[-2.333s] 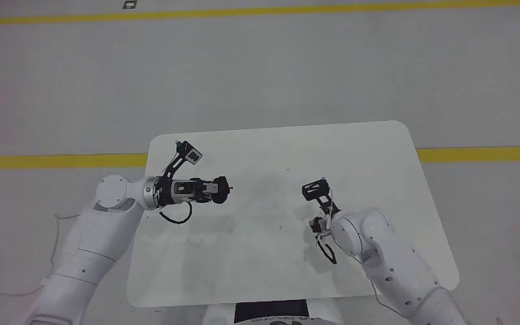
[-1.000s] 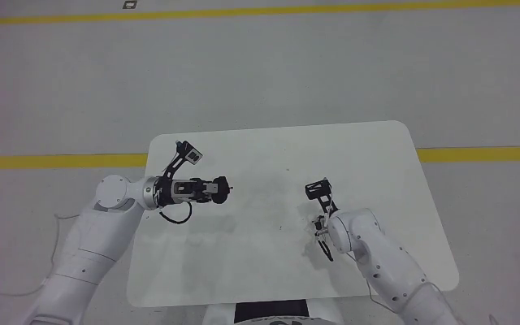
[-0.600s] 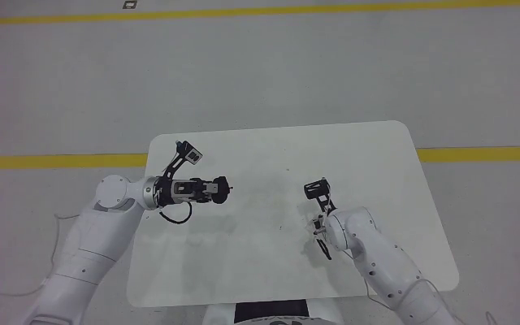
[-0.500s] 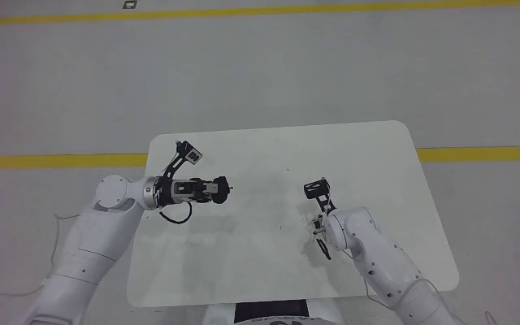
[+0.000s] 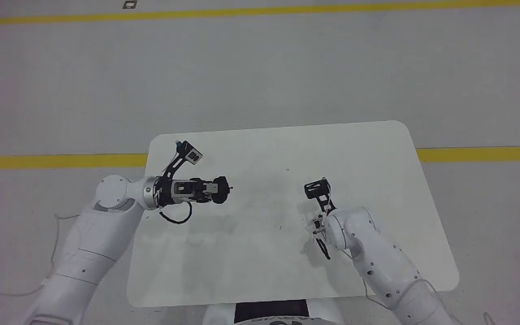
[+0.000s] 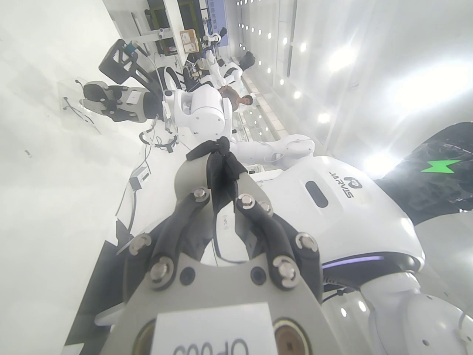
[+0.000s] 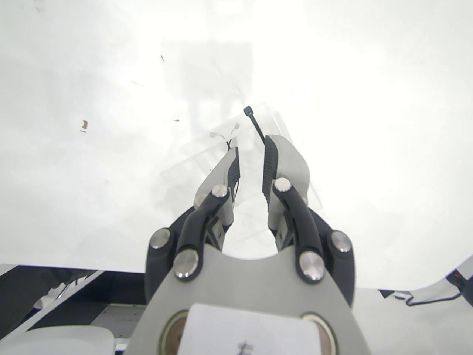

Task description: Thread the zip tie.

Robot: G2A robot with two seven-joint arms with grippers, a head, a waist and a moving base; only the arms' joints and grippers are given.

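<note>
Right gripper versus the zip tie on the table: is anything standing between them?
Nothing visible does. The zip tie lies on a clear plate on the table, and its strap runs right up to the right gripper, whose jaws stand slightly apart.

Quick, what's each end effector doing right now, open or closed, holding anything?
Left end effector: closed on a small black piece.
Right end effector: open, zip tie beside one fingertip, not clamped.

the right arm (image 5: 361, 248) has swung its forearm slightly in toward the middle of the counter (image 5: 244, 268), and its tool (image 5: 320, 242) has edged along with it.
</note>
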